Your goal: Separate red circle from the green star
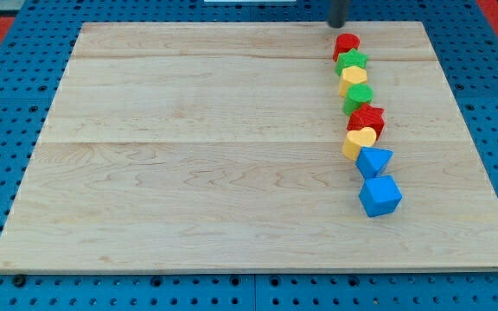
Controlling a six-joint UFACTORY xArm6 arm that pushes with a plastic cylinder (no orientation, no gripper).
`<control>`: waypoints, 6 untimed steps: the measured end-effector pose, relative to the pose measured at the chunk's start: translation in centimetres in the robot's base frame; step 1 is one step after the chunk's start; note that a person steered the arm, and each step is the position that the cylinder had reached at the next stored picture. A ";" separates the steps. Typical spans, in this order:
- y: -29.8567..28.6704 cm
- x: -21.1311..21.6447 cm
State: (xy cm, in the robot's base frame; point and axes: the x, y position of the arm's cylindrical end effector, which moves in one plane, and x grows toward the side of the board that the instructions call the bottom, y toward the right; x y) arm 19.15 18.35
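**Eight blocks in a chain on the right of the board**

The pale wooden board [232, 155] fills most of the view, its planks smooth with faint grain, and it lies on a blue pegboard table [7, 285] dotted with holes. Down the board's right side runs a touching chain of glossy blocks. The largest are at the bottom: a blue cube [379, 195] and above it a blue wedge-like block [373, 160]. Then come a yellow heart [359, 141], a red star [367, 119], a green rounded block [358, 96] and a yellow block [353, 79]. The green star [351, 61] sits near the chain's top, pressed against the red circle [346, 45], a squat cylinder, which heads the line. I have no jaws, only a dark rod holding nothing; my tip [338, 26] stands at the board's top edge, just above the red circle
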 end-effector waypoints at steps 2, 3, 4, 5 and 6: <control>5.3 3.2; -0.4 4.4; -2.1 7.0; -4.2 7.0; -7.0 7.2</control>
